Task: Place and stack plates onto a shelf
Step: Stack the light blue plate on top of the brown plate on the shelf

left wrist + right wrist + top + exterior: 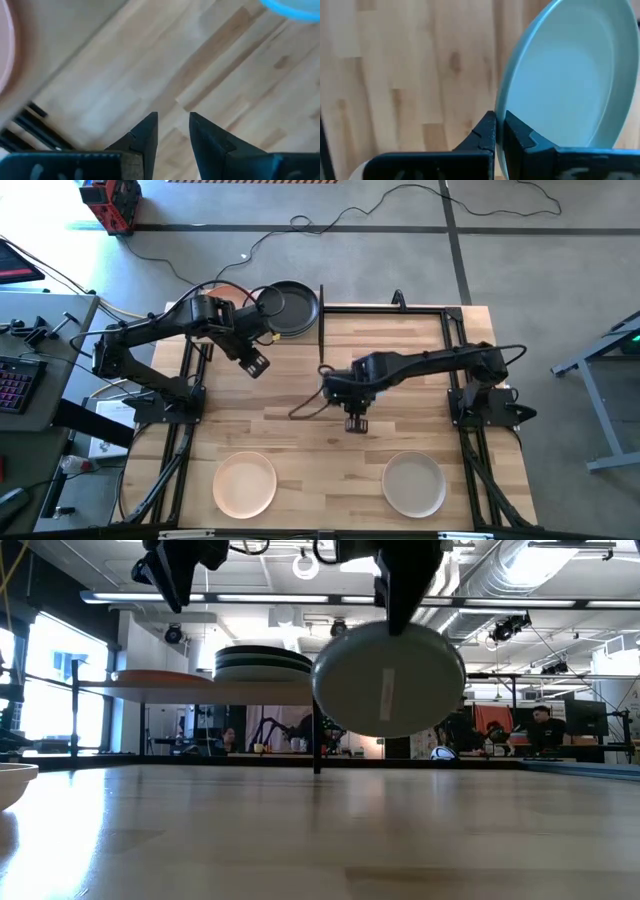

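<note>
Right tool [499, 131] is pinching the rim of a pale blue-grey plate [570, 85], which is hanging on edge above mid-worktop [300, 395].

Left tool [172, 131], fingers slightly spread and holding nothing, is hovering beside the shelf [200, 690], where a black-topped plate stack [290, 306] is sitting. Judging by looks, the plate is stiff, smooth, breakable; a rim grip may let it swing or slip.

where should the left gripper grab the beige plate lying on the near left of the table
By its rim, coming straight down from above. The beige plate lies flat and right way up on the tabletop, so only its raised edge offers anything for two fingers to close over, one inside the lip and one outside. The edge facing the left gripper looks simplest, with bare wood all round it.
</note>
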